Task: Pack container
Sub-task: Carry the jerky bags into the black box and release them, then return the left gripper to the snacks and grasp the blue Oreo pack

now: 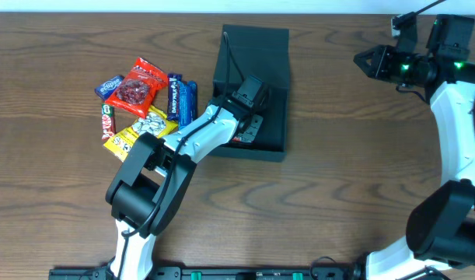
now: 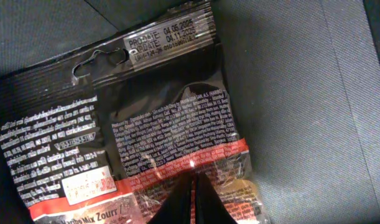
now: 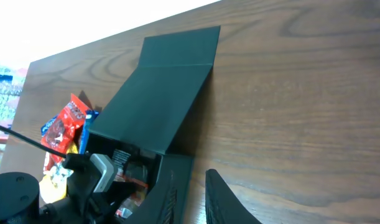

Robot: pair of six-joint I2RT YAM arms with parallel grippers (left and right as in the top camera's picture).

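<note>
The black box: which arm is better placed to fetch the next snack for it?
Left. The left end effector is inside the box with a black packet, and the snack pile lies beside it. The right end effector sits far off the other side.

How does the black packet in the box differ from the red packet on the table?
The black packet lies inside the box, beneath the shut left hand. The red packet lies on the table among other snacks, untouched. The black one shows small print, the red one a picture. Both are plastic snack bags.
</note>
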